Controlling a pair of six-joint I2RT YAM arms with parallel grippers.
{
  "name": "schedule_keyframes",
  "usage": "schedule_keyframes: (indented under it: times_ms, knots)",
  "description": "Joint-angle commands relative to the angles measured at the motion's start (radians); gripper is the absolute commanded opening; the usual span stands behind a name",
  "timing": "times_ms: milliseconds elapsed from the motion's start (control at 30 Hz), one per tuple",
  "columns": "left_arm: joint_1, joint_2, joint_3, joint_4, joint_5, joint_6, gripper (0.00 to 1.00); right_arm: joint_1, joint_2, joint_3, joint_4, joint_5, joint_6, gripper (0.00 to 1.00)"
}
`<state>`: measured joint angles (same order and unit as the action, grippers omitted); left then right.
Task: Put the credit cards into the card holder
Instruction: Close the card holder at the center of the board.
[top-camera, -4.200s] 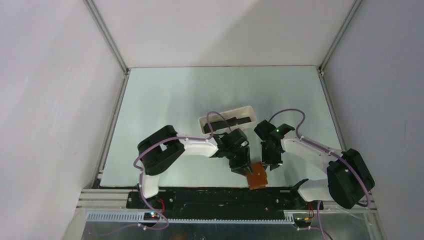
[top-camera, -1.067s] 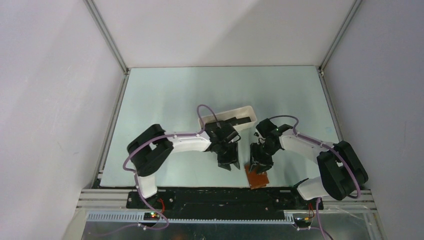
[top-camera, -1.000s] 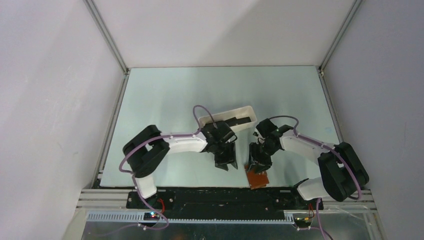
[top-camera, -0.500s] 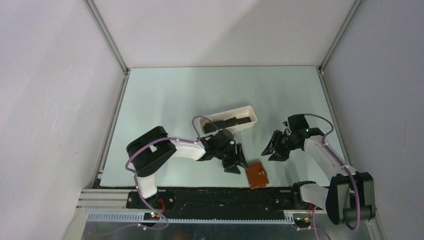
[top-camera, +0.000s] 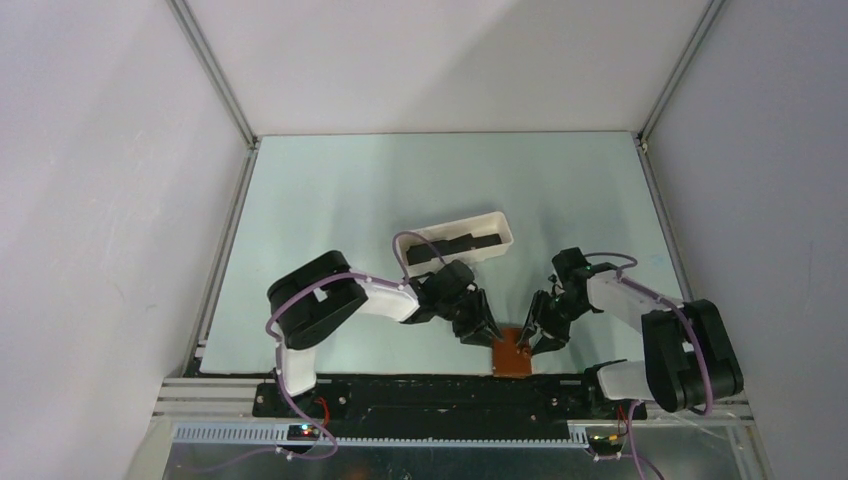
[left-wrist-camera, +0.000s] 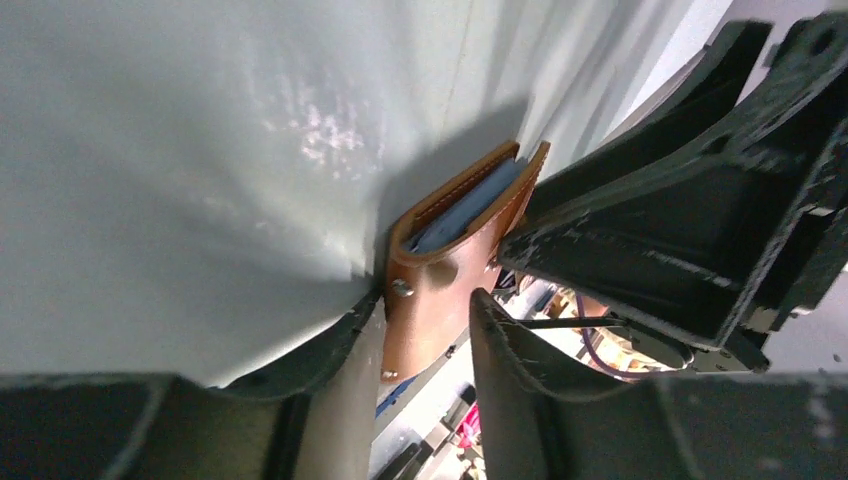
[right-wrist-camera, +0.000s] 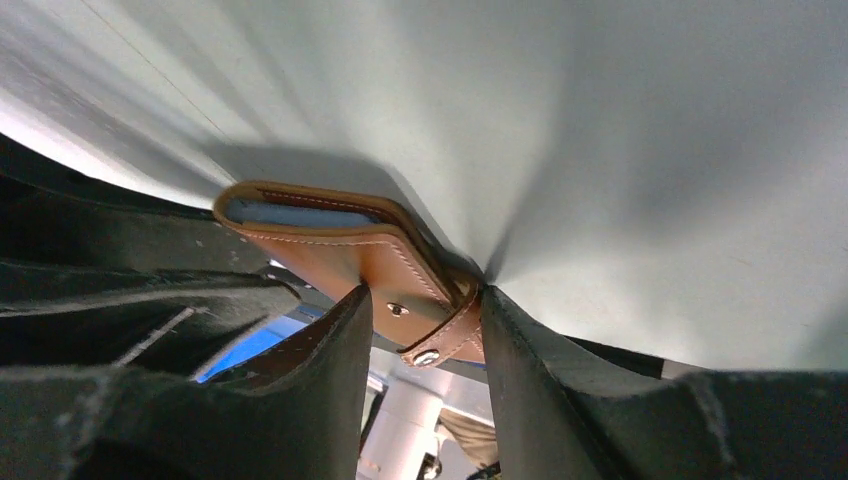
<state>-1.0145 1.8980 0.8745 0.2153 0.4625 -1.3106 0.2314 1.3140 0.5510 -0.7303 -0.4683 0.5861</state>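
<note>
- Overhead, the card holder (top-camera: 510, 352) sits at the near edge of the counter (top-camera: 330, 200), right of its middle, with its near end at or over the lip. The left claw (top-camera: 480, 328) meets it from the left and the right claw (top-camera: 538, 335) from the right. The credit cards (top-camera: 455, 246) lie in the white tray (top-camera: 500, 225) towards mid-counter, well apart from the holder.
- Open room is wide towards the far edge and both side edges. Nearer than the holder there is only the lip, so any pull is safer made towards the far edge.
- From the left wrist, the holder is folded but gaping, with pale blue lining showing at its far end. The left claw's fingers (left-wrist-camera: 330, 370) lie against both faces near the snap stud (left-wrist-camera: 402, 288), not yet clamped on it. The right claw crowds in close.
- From the right wrist, the right claw is open across the snap tab (right-wrist-camera: 440, 345) end, and leather fills the gap.
- By its look the leather is light, soft and springy at the fold, so it probably bends rather than slides. One claw on a stitched flap edge and the other on the tab side should spread the pockets. The cards look thin, stiff and slick, and are best taken by an edge.
</note>
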Motion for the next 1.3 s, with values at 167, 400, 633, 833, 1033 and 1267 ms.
schedule_keyframes:
  times_ms: [167,400,633,833,1033,1267]
  knots:
    - [0.094,-0.02,-0.039,-0.084,-0.082,0.044,0.29,0.153,0.09,0.025,0.207,-0.116,0.154,0.46]
    - [0.145,-0.148,-0.082,-0.322,-0.182,0.157,0.3,0.238,0.221,0.182,0.251,-0.081,0.17,0.45]
    - [0.153,-0.274,-0.203,-0.349,-0.23,0.147,0.37,0.295,0.339,0.375,0.192,-0.085,0.14,0.45]
    - [0.166,-0.404,-0.215,-0.467,-0.317,0.197,0.51,0.294,0.292,0.387,0.091,-0.004,0.079,0.47]
    - [0.166,-0.473,-0.154,-0.493,-0.284,0.245,0.49,0.26,0.232,0.383,0.04,0.012,0.022,0.47]
    - [0.161,-0.4,-0.066,-0.482,-0.228,0.265,0.46,0.177,0.196,0.341,0.056,-0.058,-0.025,0.33]
